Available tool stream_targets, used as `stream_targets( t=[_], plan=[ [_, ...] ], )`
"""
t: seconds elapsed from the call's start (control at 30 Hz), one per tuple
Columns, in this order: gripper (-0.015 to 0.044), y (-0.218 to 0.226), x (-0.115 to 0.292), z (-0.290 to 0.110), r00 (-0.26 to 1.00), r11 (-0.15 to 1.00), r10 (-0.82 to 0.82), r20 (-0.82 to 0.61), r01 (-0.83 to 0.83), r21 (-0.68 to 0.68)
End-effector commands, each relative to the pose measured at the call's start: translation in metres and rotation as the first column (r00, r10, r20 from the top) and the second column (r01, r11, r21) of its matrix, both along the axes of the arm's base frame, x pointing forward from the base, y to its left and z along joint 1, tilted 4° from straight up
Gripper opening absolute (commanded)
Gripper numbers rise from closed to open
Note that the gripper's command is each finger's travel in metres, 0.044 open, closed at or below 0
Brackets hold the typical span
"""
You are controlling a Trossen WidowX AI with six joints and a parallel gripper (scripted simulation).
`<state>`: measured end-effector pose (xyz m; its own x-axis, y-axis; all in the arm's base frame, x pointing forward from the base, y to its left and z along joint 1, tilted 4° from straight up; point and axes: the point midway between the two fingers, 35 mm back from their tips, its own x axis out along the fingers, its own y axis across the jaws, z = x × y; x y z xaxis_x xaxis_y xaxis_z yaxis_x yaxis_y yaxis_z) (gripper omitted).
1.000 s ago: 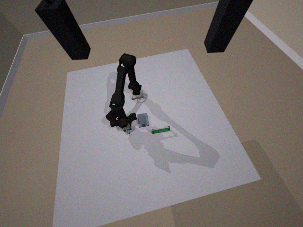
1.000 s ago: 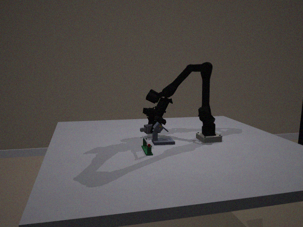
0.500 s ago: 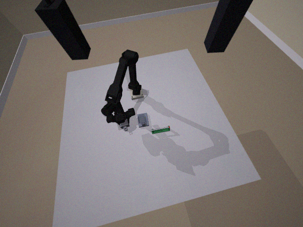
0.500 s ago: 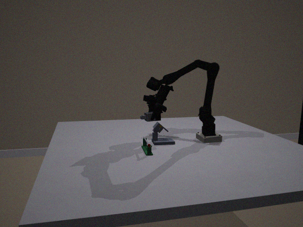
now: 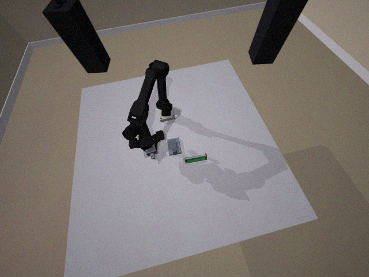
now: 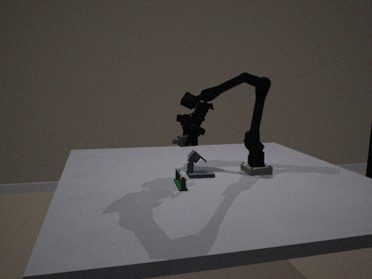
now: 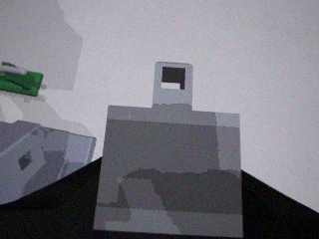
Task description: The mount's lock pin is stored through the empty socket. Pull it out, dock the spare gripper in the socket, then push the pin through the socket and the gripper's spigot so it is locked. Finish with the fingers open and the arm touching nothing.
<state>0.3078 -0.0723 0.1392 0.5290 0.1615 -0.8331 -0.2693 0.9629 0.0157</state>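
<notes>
Gripping the grey, blocky spare gripper point(image 7: 169, 174), the gripper point(image 6: 183, 139) holds it aloft.

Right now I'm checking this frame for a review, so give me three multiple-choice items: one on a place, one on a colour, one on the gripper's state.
1. Where is the grey block-shaped spare gripper?
A. Held above the table
B. Docked in the grey tilted mount socket
C. Lying on the green tray

2. What colour is the flat tray where the pin rests?
A. Blue
B. Green
C. Yellow

3. What state is the arm's black parallel-jaw gripper in?
A. Open, empty
B. Shut on nothing
C. Shut on the spare gripper

Answers: 1 A, the exterior view shows it lifted clear of the white table; 2 B, green in top and exterior views; 3 C, the wrist view shows the block filling its grasp.
</notes>
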Motion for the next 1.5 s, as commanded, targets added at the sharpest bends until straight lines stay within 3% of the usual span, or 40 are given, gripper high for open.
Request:
stream_targets(
  t=[0.0,0.23,0.8,1.47],
  plan=[
    [0.0,0.0,0.0,0.0,1.0,1.0,0.0,0.001,0.0,0.0],
    [0.0,0.001,-0.002,-0.001,1.0,1.0,-0.005,-0.01,0.005,0.018],
    [0.0,0.027,-0.037,-0.017,0.977,0.95,-0.066,-0.201,0.123,0.288],
    [0.0,0.062,-0.078,-0.014,0.873,0.736,-0.092,-0.479,0.383,0.558]
  ],
)
